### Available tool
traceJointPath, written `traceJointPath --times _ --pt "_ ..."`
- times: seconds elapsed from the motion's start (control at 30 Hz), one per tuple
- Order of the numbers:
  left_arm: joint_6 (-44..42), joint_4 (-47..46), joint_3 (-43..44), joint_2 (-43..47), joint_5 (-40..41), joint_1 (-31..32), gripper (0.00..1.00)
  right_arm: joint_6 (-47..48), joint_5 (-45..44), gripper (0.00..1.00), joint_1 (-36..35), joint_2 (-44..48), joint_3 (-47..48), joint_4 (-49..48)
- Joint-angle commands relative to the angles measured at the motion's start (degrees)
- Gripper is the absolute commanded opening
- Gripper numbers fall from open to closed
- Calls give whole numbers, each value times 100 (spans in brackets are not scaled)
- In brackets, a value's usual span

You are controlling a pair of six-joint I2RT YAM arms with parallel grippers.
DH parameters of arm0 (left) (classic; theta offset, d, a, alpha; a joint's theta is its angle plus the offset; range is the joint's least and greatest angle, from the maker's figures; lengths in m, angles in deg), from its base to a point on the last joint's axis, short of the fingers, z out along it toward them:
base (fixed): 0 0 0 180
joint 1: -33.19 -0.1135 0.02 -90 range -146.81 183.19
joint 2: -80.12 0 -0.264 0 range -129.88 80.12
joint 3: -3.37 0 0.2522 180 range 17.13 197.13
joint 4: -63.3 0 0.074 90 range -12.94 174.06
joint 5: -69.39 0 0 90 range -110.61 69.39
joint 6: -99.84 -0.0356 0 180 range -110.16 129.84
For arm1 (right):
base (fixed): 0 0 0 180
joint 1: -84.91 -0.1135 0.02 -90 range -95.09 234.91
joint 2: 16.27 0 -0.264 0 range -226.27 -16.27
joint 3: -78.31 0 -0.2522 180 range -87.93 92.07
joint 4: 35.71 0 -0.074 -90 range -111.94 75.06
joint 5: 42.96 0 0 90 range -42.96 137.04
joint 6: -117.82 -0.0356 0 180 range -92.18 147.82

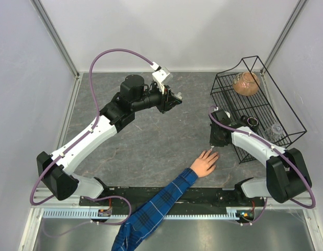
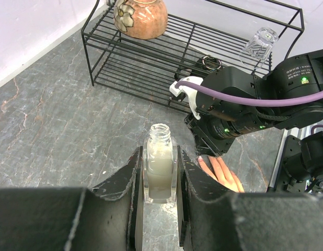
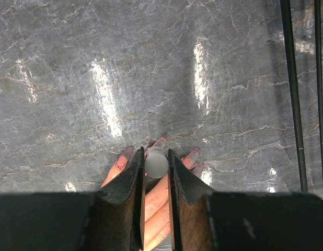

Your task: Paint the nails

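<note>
Plaid-sleeved hand (image 1: 205,163) lay flat on surface (image 1: 151,141), near side, right of centre. Its nails (image 3: 160,141) sat at far fingertips, just under right pincer (image 3: 156,156), which was closed narrowly on grey cap (image 3: 156,164), likely brush handle. Farther left, left pincer (image 2: 160,159) clamped open polish bottle (image 2: 160,172) by glass sides. Nails tiny, hard, on soft living fingers: not for grasping; judged light brush strokes only. Bottle smooth, spillable; wanted upright hold.

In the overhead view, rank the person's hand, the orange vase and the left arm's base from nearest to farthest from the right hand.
From the right hand:
1. Person's hand, just below it, toward the front edge.
2. Orange vase, up in the wire rack, at the far right.
3. Left arm's base, far across at the front left.
</note>
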State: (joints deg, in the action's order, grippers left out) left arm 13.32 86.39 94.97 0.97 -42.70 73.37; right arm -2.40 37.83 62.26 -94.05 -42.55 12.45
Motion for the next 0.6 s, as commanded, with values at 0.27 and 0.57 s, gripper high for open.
traceJointPath --times 0.27,0.57 --pt "-217 -168 249 -12 47 -46 2 -54 -274 0 51 -88 164 -135" --pt "-252 -167 222 23 47 -55 2 -72 -344 0 68 -132 208 -178"
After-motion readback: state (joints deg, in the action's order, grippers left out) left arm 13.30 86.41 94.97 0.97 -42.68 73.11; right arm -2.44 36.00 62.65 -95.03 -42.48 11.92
